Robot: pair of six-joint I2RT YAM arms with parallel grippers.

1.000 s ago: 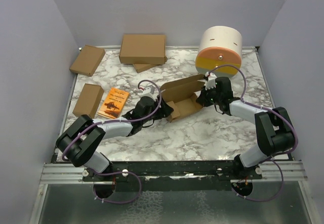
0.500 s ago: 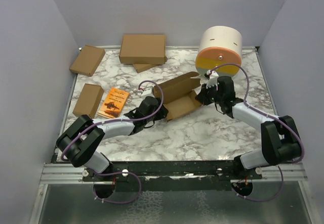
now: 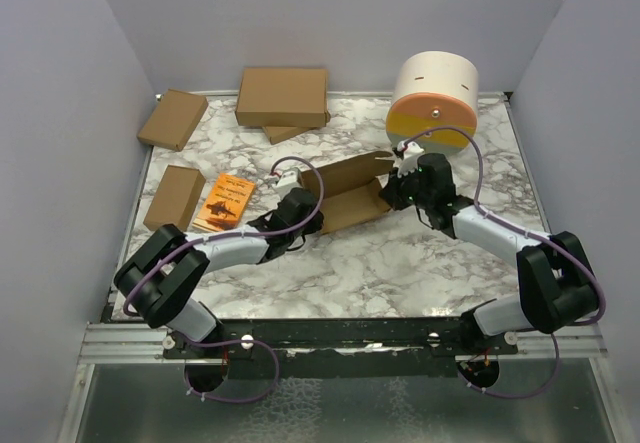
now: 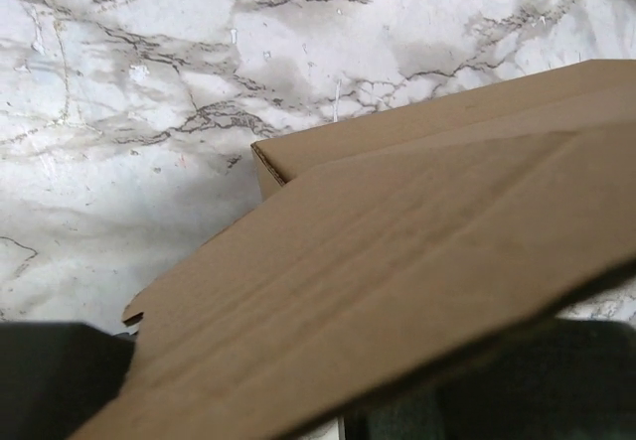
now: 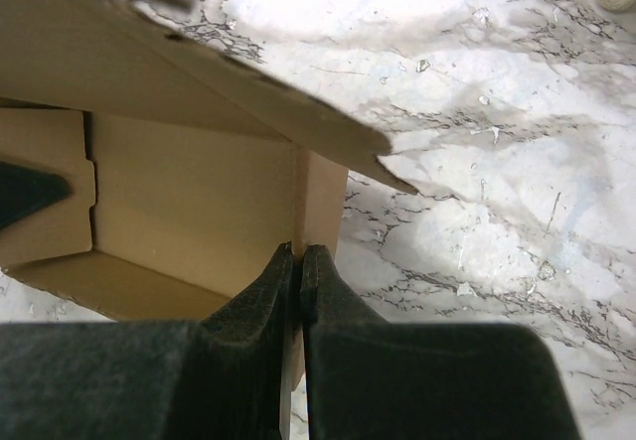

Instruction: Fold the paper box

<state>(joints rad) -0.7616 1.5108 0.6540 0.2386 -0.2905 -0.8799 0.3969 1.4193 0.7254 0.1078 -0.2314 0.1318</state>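
Note:
The paper box [image 3: 345,195] is a plain brown carton, half folded, in the middle of the marble table, with its long lid flap leaning over the tray. My right gripper [image 3: 402,191] is at its right end. In the right wrist view that gripper [image 5: 299,256] is shut on the box's upright end wall [image 5: 320,197], with the tray's inside [image 5: 189,202] to the left. My left gripper [image 3: 308,215] is against the box's left end. In the left wrist view the flap [image 4: 397,261] lies across the dark fingers [image 4: 60,380] and hides their tips.
A white cylinder with an orange and yellow face [image 3: 435,98] stands behind the right gripper. A larger brown carton [image 3: 282,96] lies at the back, and two smaller cartons [image 3: 173,118] [image 3: 174,198] lie at the left. An orange booklet [image 3: 224,203] lies beside the left arm.
The lid flap has not come down lower over the tray. My left gripper has moved in against the box's left end and its jaws have narrowed. The right gripper keeps its pinch.

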